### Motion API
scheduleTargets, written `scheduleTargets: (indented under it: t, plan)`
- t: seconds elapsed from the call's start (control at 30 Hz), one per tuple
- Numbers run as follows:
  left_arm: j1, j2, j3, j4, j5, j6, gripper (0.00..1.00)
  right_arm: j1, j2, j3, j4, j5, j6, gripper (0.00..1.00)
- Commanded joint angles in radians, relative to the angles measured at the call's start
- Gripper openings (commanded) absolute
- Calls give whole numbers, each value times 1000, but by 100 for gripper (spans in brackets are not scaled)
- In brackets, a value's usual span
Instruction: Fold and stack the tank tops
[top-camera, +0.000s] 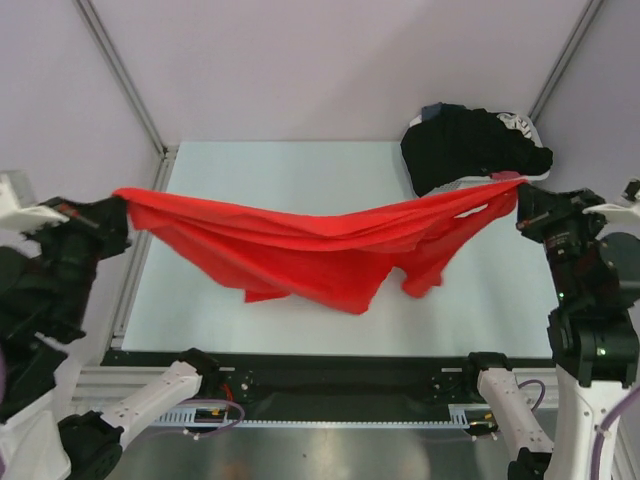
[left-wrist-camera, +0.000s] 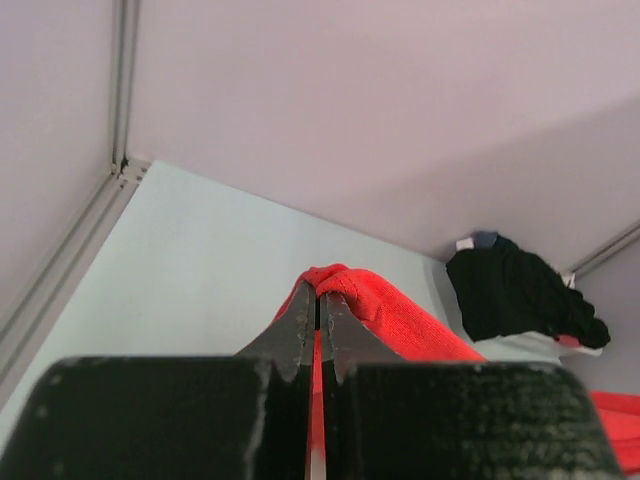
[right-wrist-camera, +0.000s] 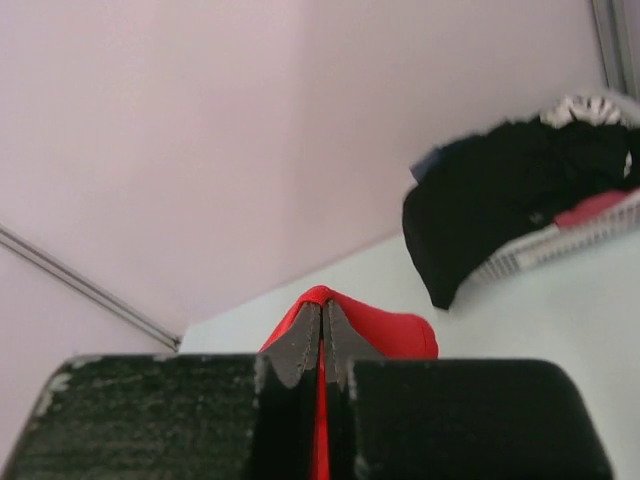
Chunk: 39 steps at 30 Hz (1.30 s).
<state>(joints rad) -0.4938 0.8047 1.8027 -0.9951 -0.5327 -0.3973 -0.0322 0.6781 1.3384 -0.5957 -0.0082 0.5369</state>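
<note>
The red tank top hangs stretched between both grippers above the table, sagging in the middle with its lower folds near the table. My left gripper is shut on its left end; the red cloth bunches over the jaws of that gripper. My right gripper is shut on its right end, with red fabric draped over the tips of that gripper. The black tank top lies heaped over the white basket at the back right, and shows in both wrist views.
The white basket stands at the table's back right corner with other cloth in it. The pale table lies under the hanging garment. Metal frame posts rise at the back corners.
</note>
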Motion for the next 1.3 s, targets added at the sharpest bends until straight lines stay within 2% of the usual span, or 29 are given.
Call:
scheduleTargets:
  t: [0.0,0.2,0.37,0.5,0.6,0.63,0.67,0.7,0.77,0.8,0.87,0.93,0.97,1.07,1.1,1.17,1.23,1.27]
  plan:
    - [11,7,139,-57,-110,67,0,-3,18,127,-16,5,-55,0]
    - [11,91,383,-155,-159,77,0,-3,116,375,-24,-84,-68,0]
    - [11,13,351,-146,-132,69,0,-3,68,426,-41,-121,-77,0]
    - [8,-58,212,-143,-76,38,0,-3,0,423,-71,-128,-86,0]
    - [8,-50,112,-131,-49,23,0,-3,43,417,-156,-136,-92,0]
    - [9,-39,-34,-105,-12,11,0,-3,79,365,-192,-122,-94,0]
    - [9,-39,-36,-84,6,11,0,-3,98,319,-203,-112,-94,0]
    - [9,-45,-160,-59,25,-6,0,-3,112,271,-202,-105,-94,0]
    - [9,-59,-294,36,54,-24,0,-3,143,156,-152,-98,-91,0]
    - [11,-59,-407,62,56,-47,0,-2,155,55,-129,-90,-75,0]
    - [12,-39,-501,142,66,-63,0,-5,210,-39,-46,-81,-60,0]
    - [41,8,-612,226,103,-77,0,-8,273,-123,17,-91,-43,0]
    - [63,27,-646,258,173,-75,1,-8,341,-142,37,-102,-38,0]
    - [173,99,-767,389,288,-89,0,-12,441,-205,112,-87,-5,0]
    - [234,135,-814,421,365,-101,0,-14,499,-217,135,-82,4,0]
    - [305,174,-847,499,466,-124,0,-18,566,-240,203,-72,29,0]
    - [362,231,-884,570,520,-164,0,-21,658,-240,259,-79,41,5]
    - [369,249,-891,591,520,-176,0,-21,687,-231,276,-102,40,12]
